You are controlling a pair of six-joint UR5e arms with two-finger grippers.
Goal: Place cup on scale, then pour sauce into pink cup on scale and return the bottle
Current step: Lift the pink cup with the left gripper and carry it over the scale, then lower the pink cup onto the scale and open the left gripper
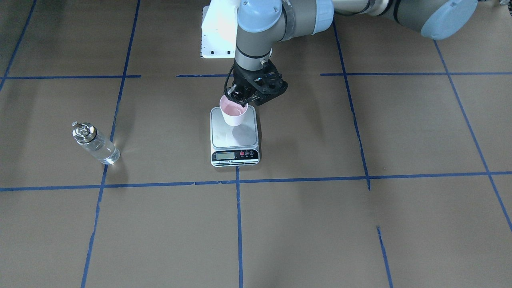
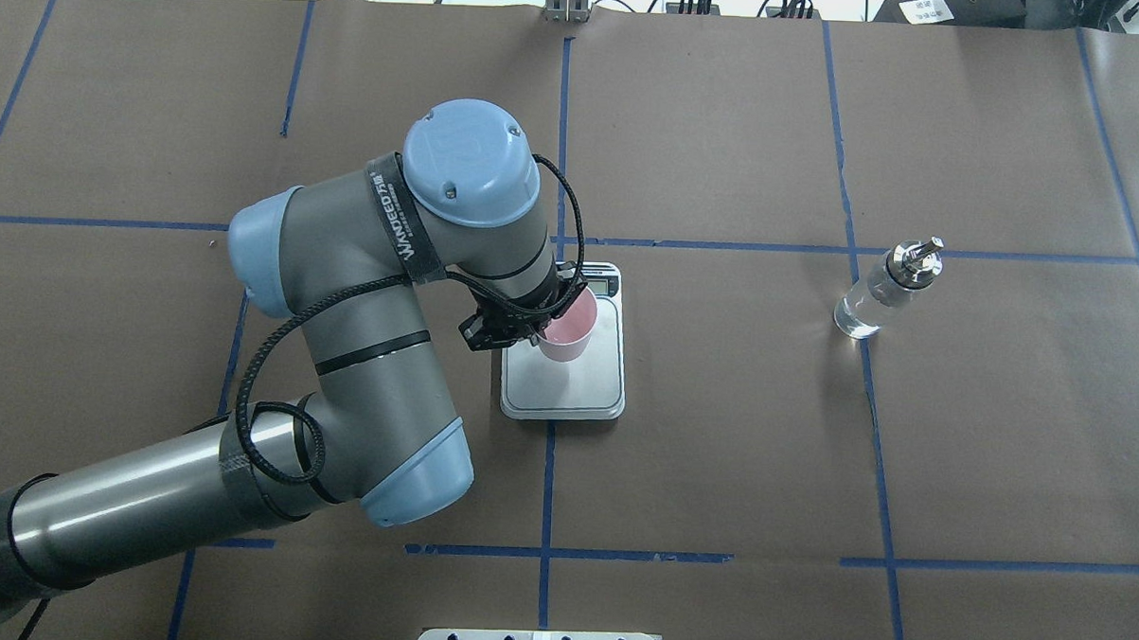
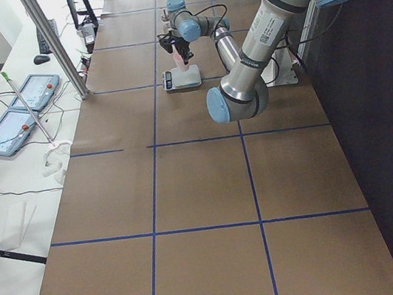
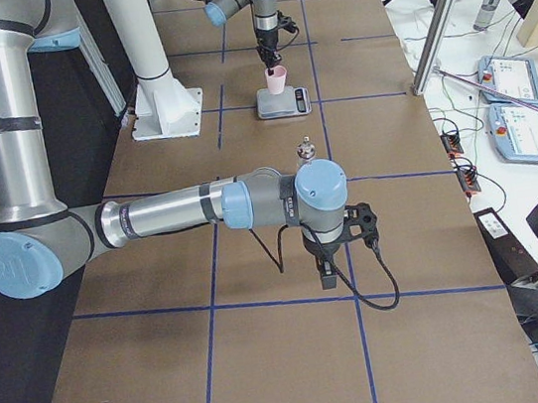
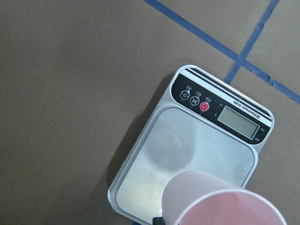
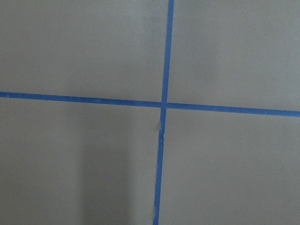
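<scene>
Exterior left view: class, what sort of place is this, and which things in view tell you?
Most likely a robotics lab: the robot's left arm reaches over a brown table gridded with blue tape, and a side bench holds control tablets.

Brown paper tabletop (image 2: 717, 439) gridded with blue tape (image 2: 546, 490) — white side bench (image 3: 30, 181).

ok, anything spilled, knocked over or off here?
Nothing stands out. The bottle stands upright, the scale shows no spill, and the left gripper holds the cup by its rim, seemingly just above the scale.
</scene>
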